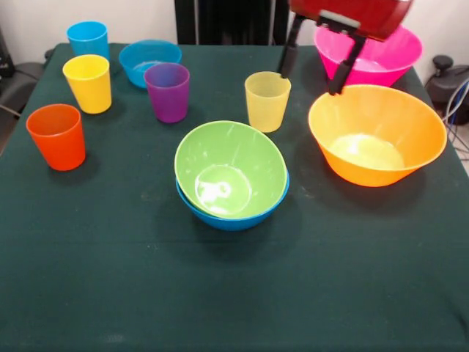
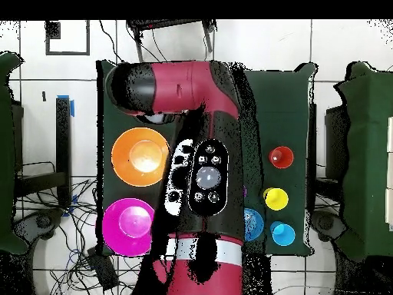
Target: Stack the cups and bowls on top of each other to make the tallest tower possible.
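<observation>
My gripper [image 1: 316, 67] hangs open above the table's far right, with empty black fingers [image 1: 287, 59]. It hovers between the pale yellow-green cup [image 1: 267, 100] and the large pink bowl [image 1: 381, 59], well above the rim of the large orange-yellow bowl [image 1: 366, 176]. A green bowl [image 1: 234, 158] sits tilted inside a medium blue bowl [image 1: 234, 221] at the centre. At the left stand the blue cup [image 1: 88, 38], yellow cup [image 1: 88, 82], orange cup [image 1: 57, 136] and purple cup [image 1: 168, 91], with a small blue bowl [image 1: 149, 61] behind. Overhead, the arm [image 2: 203, 177] hides the gripper and the table's middle.
Everything stands on a dark green cloth-covered table [image 1: 220, 293]. Overhead, the orange-yellow bowl [image 2: 140, 156] and pink bowl [image 2: 127, 226] lie left of the arm, and the orange cup [image 2: 281, 157], yellow cup [image 2: 275, 199] and blue cup [image 2: 282, 233] lie right of it.
</observation>
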{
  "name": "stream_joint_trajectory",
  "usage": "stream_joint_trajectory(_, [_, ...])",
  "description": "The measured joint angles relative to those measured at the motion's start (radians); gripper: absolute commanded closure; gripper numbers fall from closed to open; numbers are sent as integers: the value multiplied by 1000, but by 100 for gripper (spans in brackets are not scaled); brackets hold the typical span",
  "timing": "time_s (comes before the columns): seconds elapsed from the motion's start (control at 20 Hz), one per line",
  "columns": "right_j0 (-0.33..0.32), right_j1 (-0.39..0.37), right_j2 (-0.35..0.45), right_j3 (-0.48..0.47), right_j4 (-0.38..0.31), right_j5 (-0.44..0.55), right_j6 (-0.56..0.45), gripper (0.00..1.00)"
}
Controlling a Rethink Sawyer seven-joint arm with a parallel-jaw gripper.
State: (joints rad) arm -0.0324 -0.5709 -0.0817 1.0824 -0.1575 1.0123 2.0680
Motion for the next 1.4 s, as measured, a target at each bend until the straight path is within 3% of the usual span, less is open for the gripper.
stream_joint_trajectory(0.6, [-88,-25,7,26,-13,-13,0,0])
stream_joint_trajectory(1.4, [-69,-18,53,26,0,-45,0,0])
